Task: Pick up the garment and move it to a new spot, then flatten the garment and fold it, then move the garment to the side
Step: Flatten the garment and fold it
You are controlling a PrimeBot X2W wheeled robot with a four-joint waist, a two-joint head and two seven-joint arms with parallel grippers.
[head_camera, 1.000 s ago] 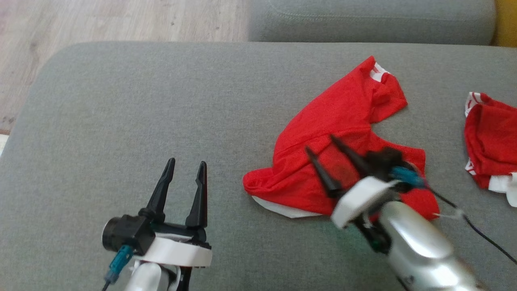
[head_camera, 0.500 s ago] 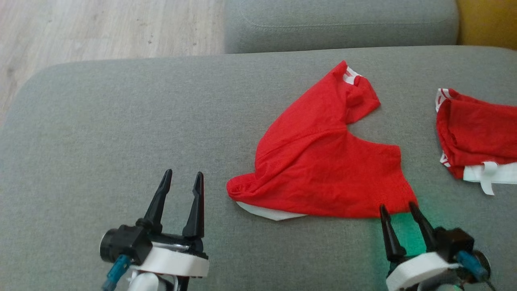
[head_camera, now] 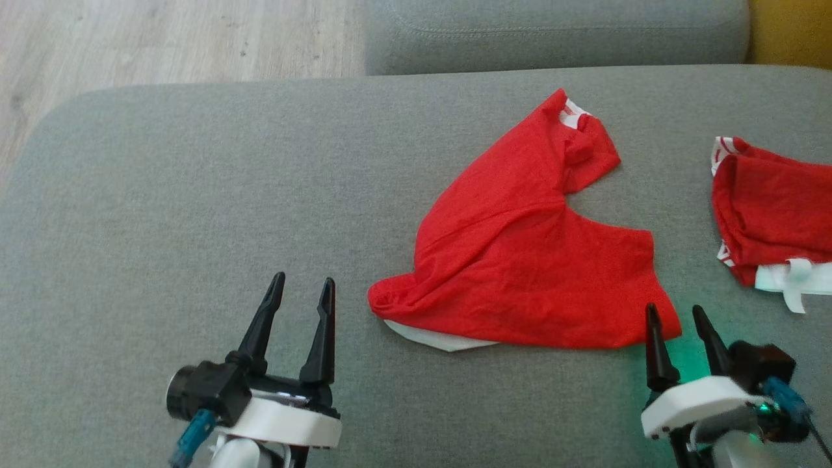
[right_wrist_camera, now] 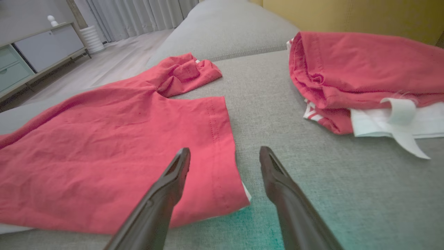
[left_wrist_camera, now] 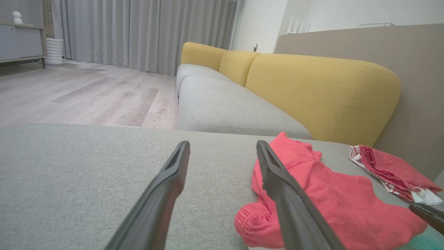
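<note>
While both arms sit low at the near edge, the broad grey seat cushion (head_camera: 195, 195) spreads out under everything. Pale wooden floor (head_camera: 162, 39) shows beyond it at eleven o'clock, and a second grey cushion (head_camera: 552, 32) at twelve. From the left wrist, a yellow backrest (left_wrist_camera: 312, 90) rises behind the seats at about two o'clock.

The red garment (head_camera: 520, 260) lies on the cushion a little toward three o'clock of the middle. It is rumpled rather than flat, with one bunched end pointing to twelve and a strip of white lining (head_camera: 435, 338) peeking from under its near edge. A second red garment (head_camera: 773, 208) is heaped at the three o'clock edge (a white band with a loose tab pokes out of it), well apart from the first.

The left gripper (head_camera: 303, 279) hovers at seven o'clock with its two dark fingers spread and nothing between them. The garment's rolled corner is near it, at three o'clock from its tips. The right gripper (head_camera: 673, 308) is at five o'clock, fingers likewise parted and empty. Its tips are right at the garment's near right corner, though I cannot tell whether they touch the cloth. A green glow (right_wrist_camera: 263, 215) tints the cushion below it.
</note>
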